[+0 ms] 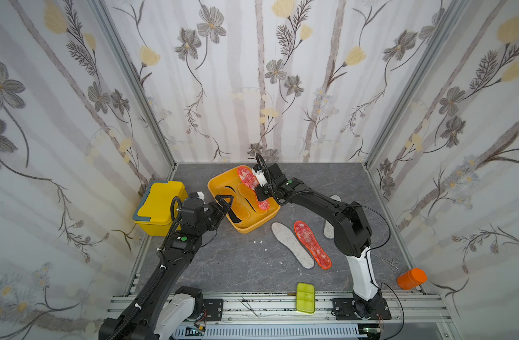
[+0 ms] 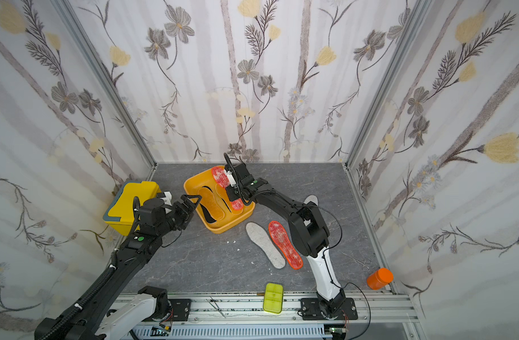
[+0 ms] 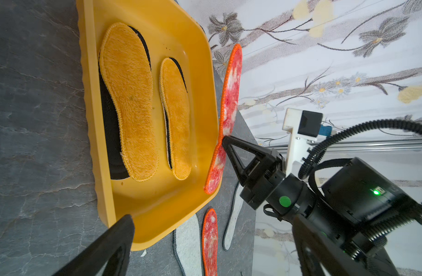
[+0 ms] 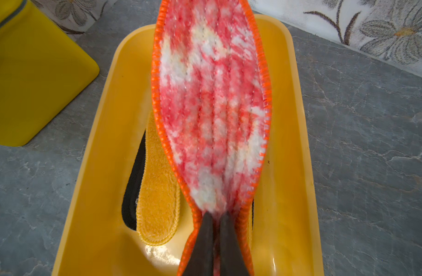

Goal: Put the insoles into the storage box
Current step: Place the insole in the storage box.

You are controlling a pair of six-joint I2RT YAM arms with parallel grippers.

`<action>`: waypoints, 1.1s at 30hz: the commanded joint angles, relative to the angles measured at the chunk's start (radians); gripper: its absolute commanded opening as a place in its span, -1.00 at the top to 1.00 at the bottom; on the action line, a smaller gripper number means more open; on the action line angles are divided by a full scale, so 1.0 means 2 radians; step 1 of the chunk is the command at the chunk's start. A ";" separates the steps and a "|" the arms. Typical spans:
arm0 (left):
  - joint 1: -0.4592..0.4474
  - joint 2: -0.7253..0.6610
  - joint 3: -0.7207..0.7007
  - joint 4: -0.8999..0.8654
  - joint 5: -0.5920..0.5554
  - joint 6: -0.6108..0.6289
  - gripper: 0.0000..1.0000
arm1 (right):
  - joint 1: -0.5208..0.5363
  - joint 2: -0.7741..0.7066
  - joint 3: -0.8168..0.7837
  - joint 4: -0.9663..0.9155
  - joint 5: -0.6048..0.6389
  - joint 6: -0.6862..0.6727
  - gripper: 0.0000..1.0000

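The storage box (image 1: 252, 226) (image 2: 223, 228) (image 3: 95, 119) (image 4: 104, 133) is a shallow orange-yellow tray at mid-table. Two orange-yellow insoles (image 3: 128, 100) (image 3: 176, 119) lie in it on black insoles (image 3: 109, 133). My right gripper (image 1: 257, 190) (image 2: 231, 191) (image 3: 225, 141) (image 4: 214, 217) is shut on a red-orange mottled insole (image 1: 248, 178) (image 2: 220, 176) (image 3: 230, 95) (image 4: 212, 107), held tilted over the box's right wall. My left gripper (image 1: 225, 203) (image 2: 193, 200) (image 3: 213, 218) is open and empty at the box's left rim. Its twin red-orange insole (image 1: 312, 244) and a grey-white insole (image 1: 292, 244) lie on the table. Another grey-white insole (image 1: 328, 229) is partly hidden behind the right arm.
A taller yellow lidded box (image 1: 161, 206) stands left of the tray, close to my left arm. A lime-green case (image 1: 305, 297) sits at the front rail, with an orange jar (image 1: 411, 278) and metal forceps (image 1: 392, 262) at the front right. Papered walls close three sides.
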 commanded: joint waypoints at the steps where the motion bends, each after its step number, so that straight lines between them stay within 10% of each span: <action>1: 0.000 -0.003 -0.002 -0.005 -0.007 0.002 -1.00 | 0.003 0.021 0.020 -0.011 0.015 -0.011 1.00; 33: 0.000 -0.005 -0.002 -0.005 -0.008 0.003 -1.00 | 0.009 0.078 0.046 -0.016 0.043 -0.019 1.00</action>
